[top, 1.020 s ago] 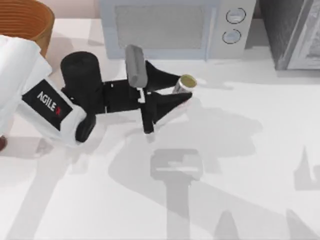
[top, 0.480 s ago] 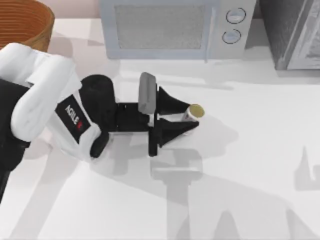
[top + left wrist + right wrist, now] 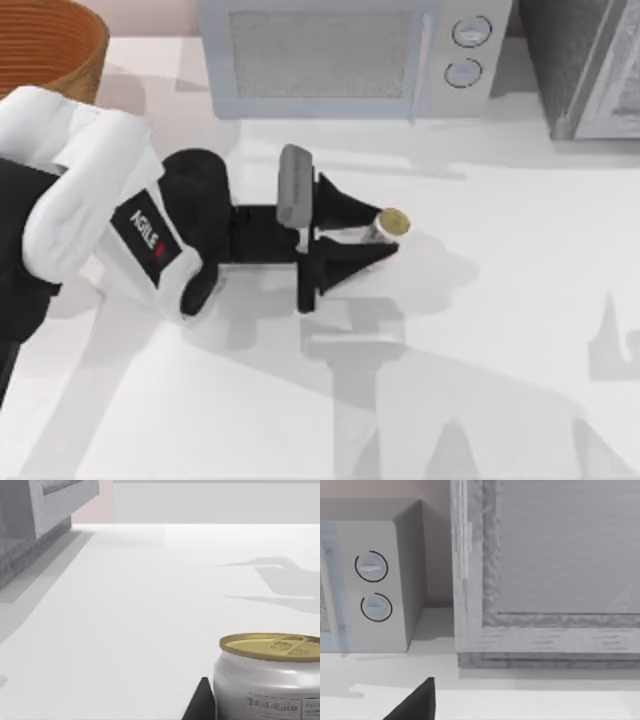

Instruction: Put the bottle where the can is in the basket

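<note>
Top view: left end effector [image 3: 372, 237] grasps can [image 3: 386, 225] mid-desk [image 3: 500, 330], near side of microwave [image 3: 350, 55]; basket [image 3: 45, 45] at far left corner.
Left wrist view: can [image 3: 270, 677], gold top, beside black fingertip [image 3: 200, 705].
Right wrist view: microwave [image 3: 370, 580]; fingertip [image 3: 417, 702], state cannot be told.

Top cam looks down at an angle on the white surface [image 3: 500, 330]; microwave [image 3: 340, 55] at 12 o'clock. Left wrist cam sits low, v. close behind the can [image 3: 272, 680], also seen from top. Right wrist cam faces the grey box, microwave knobs [image 3: 372, 585] off to the left.
</note>
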Tool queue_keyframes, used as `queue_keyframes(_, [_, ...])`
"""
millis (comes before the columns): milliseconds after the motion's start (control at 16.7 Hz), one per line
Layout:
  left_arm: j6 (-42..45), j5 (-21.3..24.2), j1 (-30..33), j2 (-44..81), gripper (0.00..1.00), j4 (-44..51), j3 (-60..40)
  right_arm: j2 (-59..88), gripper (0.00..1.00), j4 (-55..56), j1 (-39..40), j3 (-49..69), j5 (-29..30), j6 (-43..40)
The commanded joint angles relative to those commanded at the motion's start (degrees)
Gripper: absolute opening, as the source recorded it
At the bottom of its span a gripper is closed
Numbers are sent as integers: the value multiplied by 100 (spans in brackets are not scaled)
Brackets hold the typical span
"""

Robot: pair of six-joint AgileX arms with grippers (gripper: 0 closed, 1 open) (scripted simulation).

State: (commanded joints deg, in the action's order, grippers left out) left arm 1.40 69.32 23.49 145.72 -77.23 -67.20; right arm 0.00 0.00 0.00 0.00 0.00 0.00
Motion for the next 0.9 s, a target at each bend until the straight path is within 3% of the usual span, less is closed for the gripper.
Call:
queue_keyframes(480, [0,0,0,0,98,0,0,0,100,0,0,0,0,0])
queue_keyframes(900, [0,0,0,0,100,0,0,0,100,0,0,0,0,0])
